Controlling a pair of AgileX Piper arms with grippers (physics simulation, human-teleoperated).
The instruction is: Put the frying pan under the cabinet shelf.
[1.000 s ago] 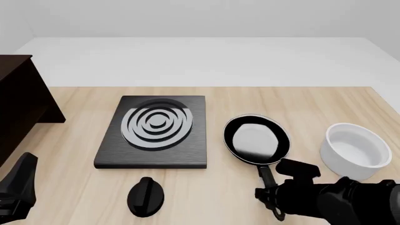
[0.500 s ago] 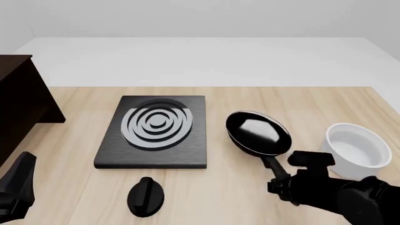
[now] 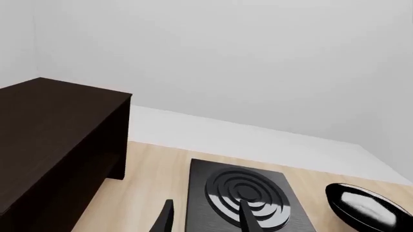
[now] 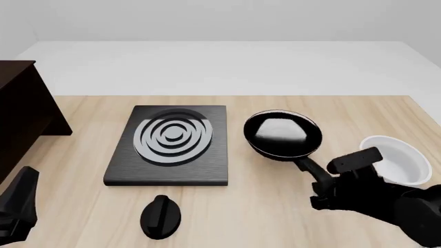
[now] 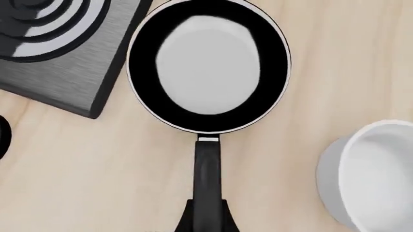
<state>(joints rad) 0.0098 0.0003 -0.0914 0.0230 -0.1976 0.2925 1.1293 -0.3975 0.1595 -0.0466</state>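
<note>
Nearest the camera in the front view, the left gripper point(image 4: 17, 209) sat at the near left corner of the counter point(image 4: 358, 111), left of the black slab point(image 4: 171, 144) and holding nothing; in its wrist view two dark fingers point(image 3: 246, 218) stood apart, spread open. A small black oval knob-like object point(image 4: 160, 216) lay on the counter just in front of the slab's near edge. To the right of the slab, the right gripper point(image 4: 318, 182) had its fingers point(image 5: 223, 220) pressed onto the long handle of the frying pan point(image 4: 283, 135), pinching it near its end. The pan's round bowl lay just right of the slab, close beside its right edge, apart from it; whether its base rested on the counter or hung above it could not be told. A white bowl point(image 4: 398, 157) stood right of the pan, well clear of the slab. The slab carried grey concentric rings on its top. Far to the left of the slab, the dark brown cabinet shelf point(image 4: 20, 111) stood at the counter's left edge, well apart from the pan.
</note>
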